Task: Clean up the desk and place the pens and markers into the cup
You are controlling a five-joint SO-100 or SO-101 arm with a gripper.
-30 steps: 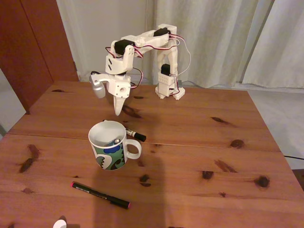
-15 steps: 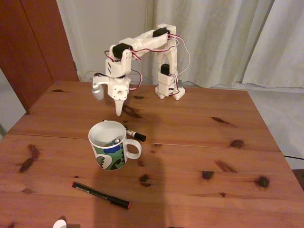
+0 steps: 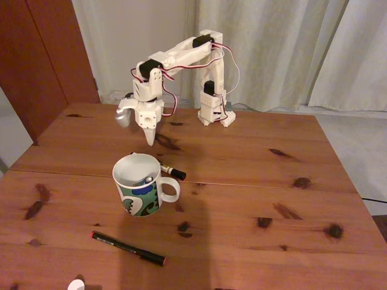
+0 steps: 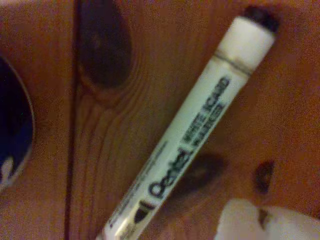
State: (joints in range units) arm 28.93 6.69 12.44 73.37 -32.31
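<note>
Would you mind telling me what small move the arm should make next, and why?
Probably lower the claw toward the marker lying on the desk just behind the cup. The claw hangs above the wood beyond the cup with nothing between its fingers, and the wrist view looks straight down on the marker. The black pen also lies outside the cup, nearer the camera.

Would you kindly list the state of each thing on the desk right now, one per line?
Cup: upright on the desk, a pen inside.
Whiteboard marker: lying flat behind the cup, capped, untouched.
Black pen: lying flat in front of the cup, not yet picked up.
Gripper: above the desk behind the cup, pointing down, holding nothing; jaws look shut.
</note>
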